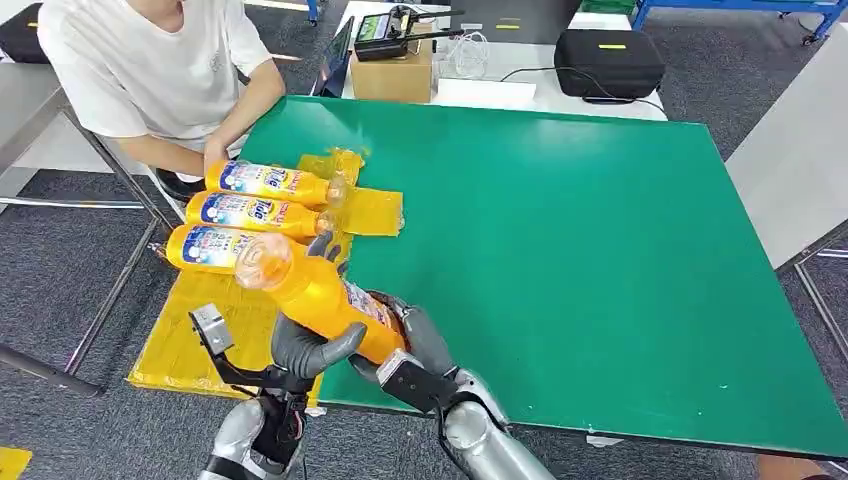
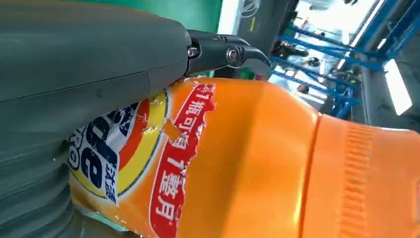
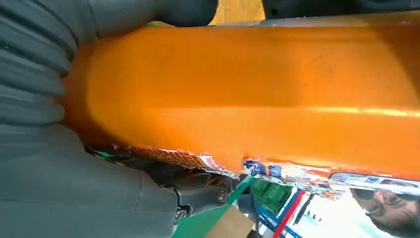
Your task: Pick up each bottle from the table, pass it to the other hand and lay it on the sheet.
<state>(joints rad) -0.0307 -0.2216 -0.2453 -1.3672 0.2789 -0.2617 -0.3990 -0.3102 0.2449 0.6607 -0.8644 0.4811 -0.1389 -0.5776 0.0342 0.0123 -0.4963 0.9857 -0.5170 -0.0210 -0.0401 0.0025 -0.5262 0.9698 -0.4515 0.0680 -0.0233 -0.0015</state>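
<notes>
head view: from high on the robot, facing forward and down over the green table (image 1: 560, 250), taking in both hands and the far desks. left wrist view: close behind the left hand (image 2: 74, 89), pressed near the orange bottle (image 2: 257, 163), looking past it toward blue racks (image 2: 341, 64). right wrist view: equally close behind the right hand (image 3: 59, 173); all three views share that bottle.

A green table (image 1: 600, 250) carries a yellow sheet (image 1: 375, 210) at its left edge, with three orange bottles (image 1: 262, 212) lying on it.
</notes>
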